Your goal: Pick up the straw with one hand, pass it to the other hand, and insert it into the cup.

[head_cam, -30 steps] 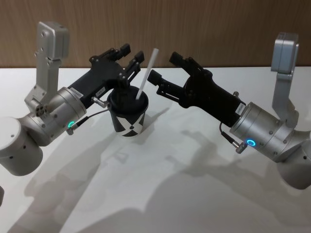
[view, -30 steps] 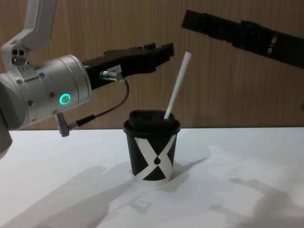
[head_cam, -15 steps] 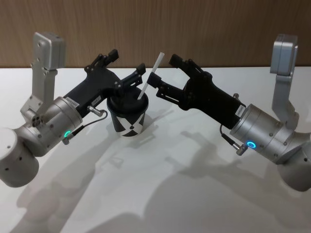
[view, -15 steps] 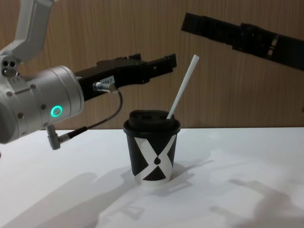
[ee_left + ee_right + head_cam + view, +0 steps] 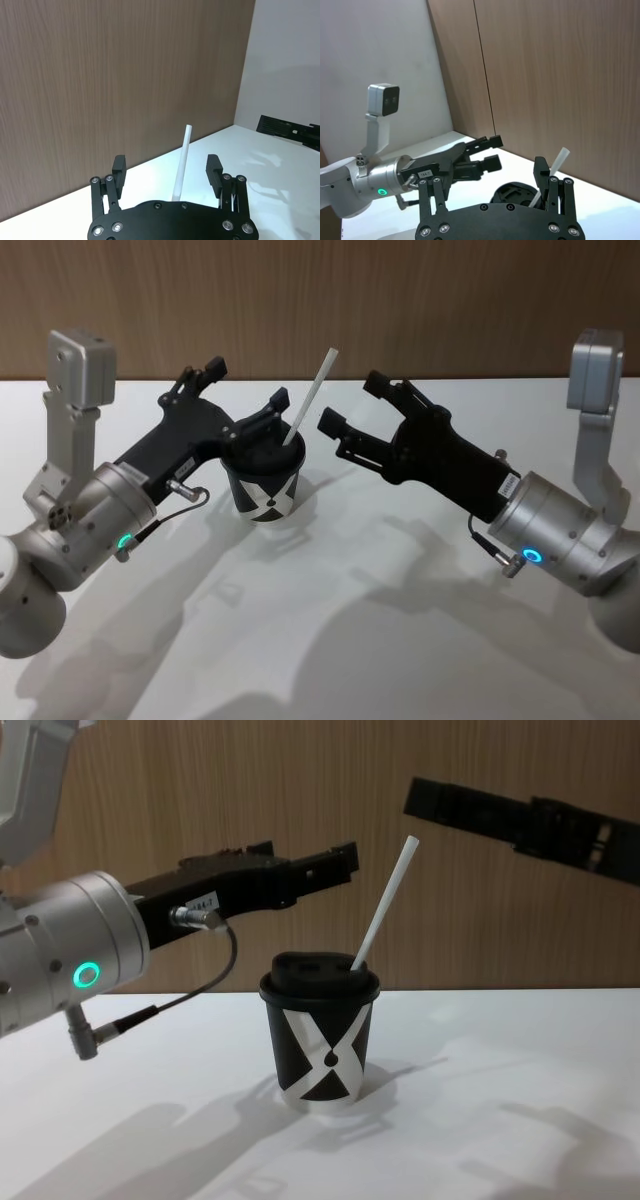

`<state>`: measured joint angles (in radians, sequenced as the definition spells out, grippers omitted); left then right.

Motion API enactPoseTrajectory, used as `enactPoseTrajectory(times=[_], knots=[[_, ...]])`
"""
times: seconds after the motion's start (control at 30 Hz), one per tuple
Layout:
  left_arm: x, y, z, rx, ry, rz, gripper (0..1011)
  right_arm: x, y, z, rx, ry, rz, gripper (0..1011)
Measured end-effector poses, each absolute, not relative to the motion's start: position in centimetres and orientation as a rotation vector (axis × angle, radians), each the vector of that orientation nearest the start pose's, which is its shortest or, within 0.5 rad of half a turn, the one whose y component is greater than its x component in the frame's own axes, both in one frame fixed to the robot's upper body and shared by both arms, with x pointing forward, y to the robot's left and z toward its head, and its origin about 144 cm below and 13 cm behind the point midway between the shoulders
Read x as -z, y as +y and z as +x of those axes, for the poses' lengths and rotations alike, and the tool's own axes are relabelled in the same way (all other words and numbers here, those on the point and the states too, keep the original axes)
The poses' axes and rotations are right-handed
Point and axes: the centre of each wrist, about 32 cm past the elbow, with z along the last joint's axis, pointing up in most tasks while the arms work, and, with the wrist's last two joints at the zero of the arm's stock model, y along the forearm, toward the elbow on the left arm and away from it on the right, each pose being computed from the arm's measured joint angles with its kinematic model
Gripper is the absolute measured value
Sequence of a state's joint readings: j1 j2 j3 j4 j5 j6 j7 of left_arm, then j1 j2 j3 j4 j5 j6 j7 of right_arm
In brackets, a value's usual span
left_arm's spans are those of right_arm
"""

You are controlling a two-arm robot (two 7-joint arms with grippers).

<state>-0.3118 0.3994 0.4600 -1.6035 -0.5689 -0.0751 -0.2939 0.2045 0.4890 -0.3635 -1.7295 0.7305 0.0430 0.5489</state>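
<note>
A: Where's the cup (image 5: 320,1040)?
B: Standing upright on the white table (image 5: 330,640), lid (image 5: 318,973) on. Centred in the chest view, X pattern facing the camera.

A: And the straw (image 5: 385,900)?
B: In the cup, through the lid. It leans up and away toward the cup's right side, and the top end is free with nothing touching it.

A: Left gripper (image 5: 245,390)?
B: Just behind and left of the cup, above lid height. Fingers spread wide and holding nothing. In the left wrist view the straw stands between the two fingers (image 5: 118,170) with a clear gap on each side.

A: Right gripper (image 5: 360,405)?
B: Right of the cup and higher than the straw tip in the chest view, apart from the straw. Fingers parted there too, empty.

A: Anything behind?
B: A wood-panel wall (image 5: 300,800) beyond the cup.
</note>
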Motion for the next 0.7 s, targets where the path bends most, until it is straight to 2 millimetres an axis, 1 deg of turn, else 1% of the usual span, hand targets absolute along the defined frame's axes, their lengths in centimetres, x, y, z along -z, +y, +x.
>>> enactPoseTrajectory(times=[0.23,0.7], knots=[[-122.4,20.6,50.1,-0.847,-0.095,-0.222,1000,-123.2,-24.8,48.0,0.618,0.044,0.22,1001],[-122.3,20.6,49.4,-0.861,-0.105,-0.225,999,-123.1,-25.2,47.6,0.632,0.049,0.214,1001]])
